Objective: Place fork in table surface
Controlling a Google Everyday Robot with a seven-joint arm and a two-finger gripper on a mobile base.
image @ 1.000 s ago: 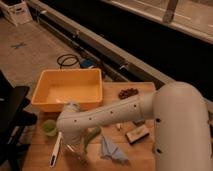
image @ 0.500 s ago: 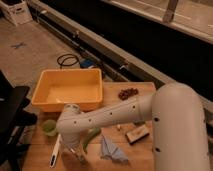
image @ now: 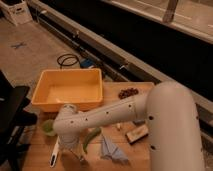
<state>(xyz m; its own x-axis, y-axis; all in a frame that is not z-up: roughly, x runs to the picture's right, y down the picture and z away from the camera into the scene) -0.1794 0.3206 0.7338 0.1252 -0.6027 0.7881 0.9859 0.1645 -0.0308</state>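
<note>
The robot's white two-finger hand (image: 71,148) hung low over the near left of the light-brown wooden plank desk (image: 31,151), tucked under the fat white wrist. Its fingers stood wide, closed on nothing I could make out. The short slim fork with the pale silvery handle (image: 79,156) showed only as a thin sliver at about five o'clock from the hand. It seemed to lie on the planks, though I could not tell whether it touched a finger.

To my eye the grasp was still to come, with the fork not yet picked up. The next move would call for an even closing, so the fingers would not drag the light, slippery metal along.

At seven o'clock from the hand lay a longer, thicker mostly white utensil (image: 54,155), smooth and plastic-looking. At three o'clock curved a glossy green pepper (image: 90,139), and beyond it a limp, creased blue-grey cloth (image: 111,150). At twelve o'clock sat the rigid yellow plastic tub (image: 90,75), rectangular with rounded corners.
</note>
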